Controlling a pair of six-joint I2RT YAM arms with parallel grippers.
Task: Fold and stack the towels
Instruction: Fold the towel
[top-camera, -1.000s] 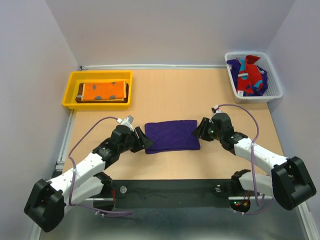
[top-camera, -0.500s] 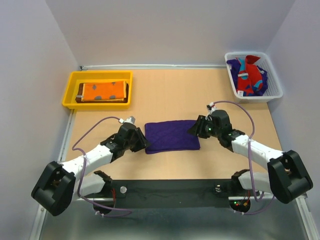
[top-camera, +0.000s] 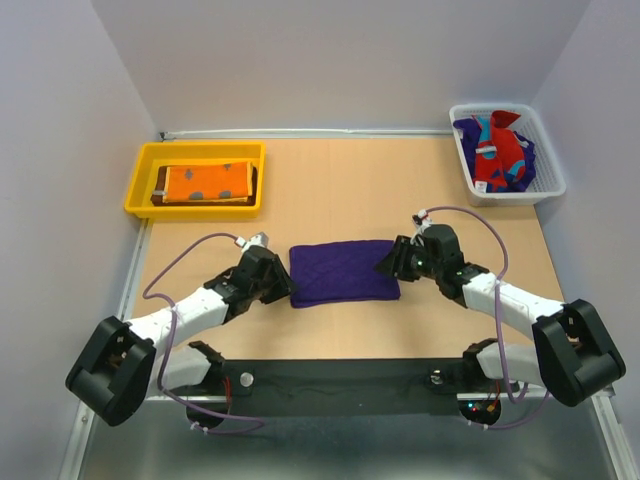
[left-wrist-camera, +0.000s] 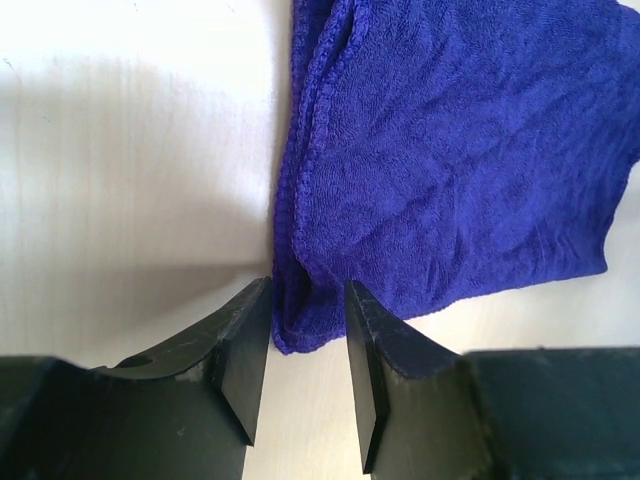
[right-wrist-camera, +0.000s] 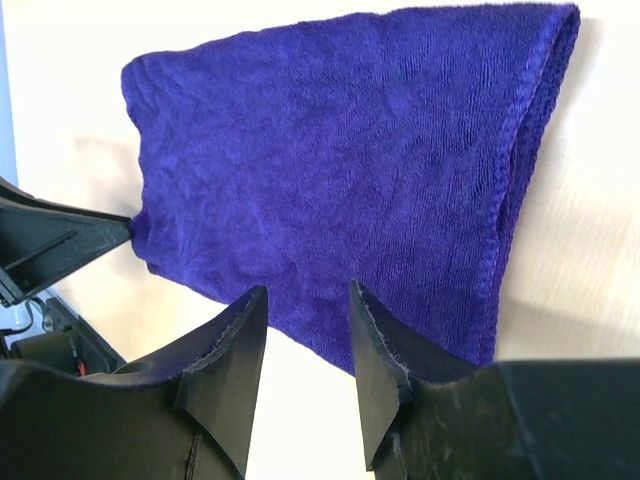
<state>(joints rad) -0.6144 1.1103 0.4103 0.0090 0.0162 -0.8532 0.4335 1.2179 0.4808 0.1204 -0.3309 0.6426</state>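
Tabletop (top-camera: 400, 190): purple towel (top-camera: 343, 272) unmoved; left end effector (left-wrist-camera: 306, 300), right end effector (right-wrist-camera: 307, 300) half-open, empty.

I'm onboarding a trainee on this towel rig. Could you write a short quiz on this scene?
1. Which towel tops the stack in the yellow plastic tray? A) orange printed terry towel B) plain purple C) red and teal
2. True or false: the white mesh basket is empty.
3. Fill in: the left gripper and right gripper flank the folded deep purple terry towel on the ____.
Key: 1 A; 2 false; 3 light wooden table.
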